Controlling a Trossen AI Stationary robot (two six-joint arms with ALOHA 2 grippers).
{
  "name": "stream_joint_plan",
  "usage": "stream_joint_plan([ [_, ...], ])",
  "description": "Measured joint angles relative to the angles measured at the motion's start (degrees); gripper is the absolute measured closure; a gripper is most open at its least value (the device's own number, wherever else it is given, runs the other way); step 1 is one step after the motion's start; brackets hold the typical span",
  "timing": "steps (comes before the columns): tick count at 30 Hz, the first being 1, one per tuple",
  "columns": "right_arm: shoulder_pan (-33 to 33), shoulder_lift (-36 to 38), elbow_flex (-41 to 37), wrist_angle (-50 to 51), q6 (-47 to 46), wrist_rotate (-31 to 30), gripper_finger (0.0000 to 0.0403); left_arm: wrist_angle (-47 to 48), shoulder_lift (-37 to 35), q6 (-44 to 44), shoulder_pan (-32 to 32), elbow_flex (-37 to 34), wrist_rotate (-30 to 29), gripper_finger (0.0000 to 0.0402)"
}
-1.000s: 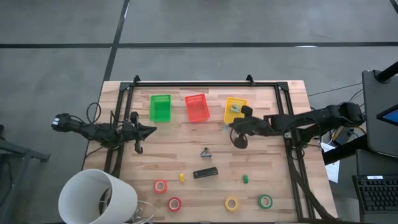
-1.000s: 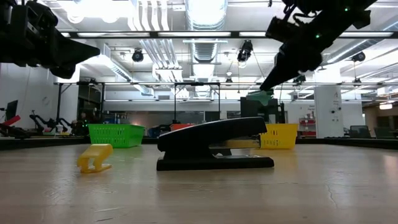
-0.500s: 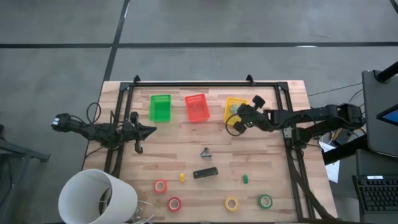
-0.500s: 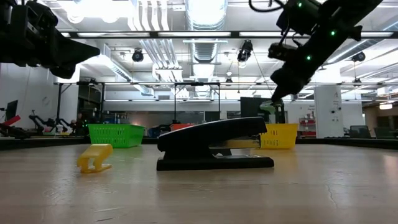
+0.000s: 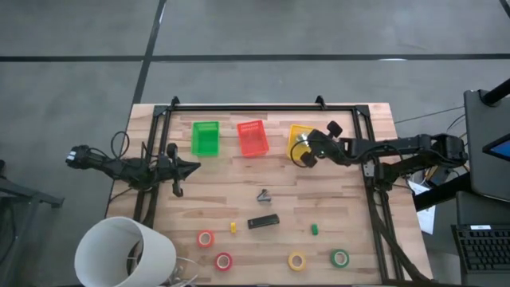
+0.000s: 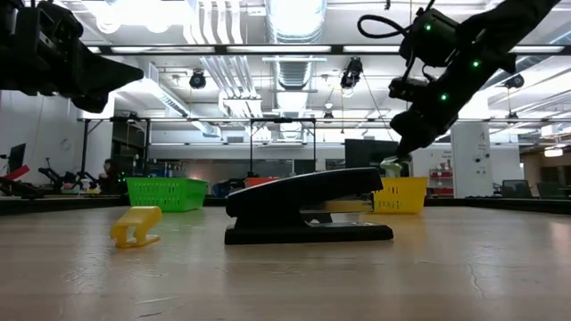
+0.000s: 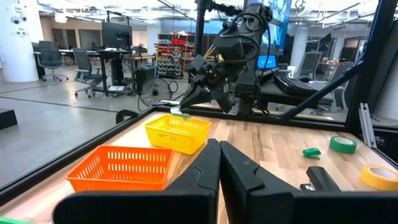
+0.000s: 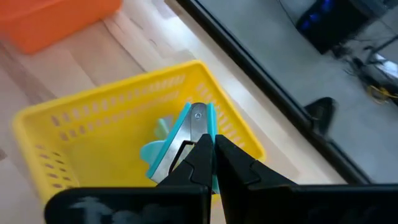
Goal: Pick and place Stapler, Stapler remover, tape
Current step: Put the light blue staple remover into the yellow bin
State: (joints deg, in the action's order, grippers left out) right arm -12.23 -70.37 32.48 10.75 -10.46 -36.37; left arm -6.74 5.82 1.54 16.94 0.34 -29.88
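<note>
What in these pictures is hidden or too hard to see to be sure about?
- Yellow basket, high view: the right gripper covers its contents.
- Teal staple remover, right wrist view: its lower end is hidden by the gripper shut on it; whether it touches the basket floor is unclear.
- Tape rolls, low view: hidden behind the stapler or out of frame.
- Left gripper, left wrist view: shut, holding nothing.

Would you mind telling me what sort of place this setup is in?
Probably a robotics lab in an open industrial workspace. The low view shows exposed ceiling ducts; the left wrist view shows office chairs and desks on a concrete floor; the wooden table carries two robot arms and sorting baskets.
</note>
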Motion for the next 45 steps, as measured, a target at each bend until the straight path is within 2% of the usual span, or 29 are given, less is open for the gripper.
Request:
stream_joint_plan([
  [4, -0.04, 0.00, -1.78, -4.04, 0.91, 0.51, 0.0394, 0.00, 0.00, 0.00, 0.01, 0.00, 0.00, 0.0392],
  [20, -1.82, 0.00, -3.20, -4.66, -1.67, 5.06, 0.0394, 0.00, 0.01, -0.02, -0.01, 0.00, 0.00, 0.0392],
  [25, -2.12, -0.02, -4.99, -8.93, -1.26, 7.89, 0.0394, -0.02, 0.01, 0.00, 0.00, 0.00, 0.00, 0.0392],
  [32, -2.75, -0.29, -5.19, -10.32, -0.94, 8.42, 0.0394, -0.02, 0.01, -0.01, 0.01, 0.00, 0.01, 0.0392],
  [45, -3.08, -11.59, -3.72, -13.32, 0.73, 7.88, 0.0386, -0.02, 0.00, -0.02, 0.01, 0.00, 0.01, 0.0392],
])
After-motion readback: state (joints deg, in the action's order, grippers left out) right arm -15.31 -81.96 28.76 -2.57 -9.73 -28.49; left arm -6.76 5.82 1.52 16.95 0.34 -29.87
